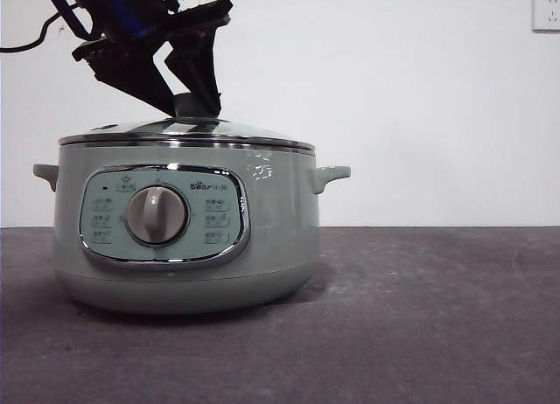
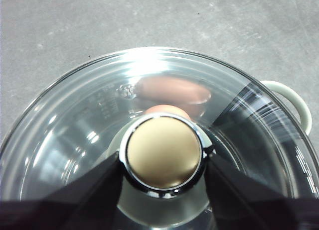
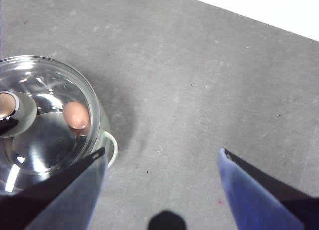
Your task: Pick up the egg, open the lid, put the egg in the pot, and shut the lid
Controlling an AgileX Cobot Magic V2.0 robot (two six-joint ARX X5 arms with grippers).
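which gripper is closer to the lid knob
Left. The left gripper has its fingers on either side of the knob on the lid. The right gripper is open above bare table beside the pot.

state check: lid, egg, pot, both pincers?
lid: seated on the pot, knob between the left pincer's jaws
egg: inside the pot, seen through the glass
pot: upright on the table, closed
left pincer: half open around the knob
right pincer: open, holding nothing, above bare table
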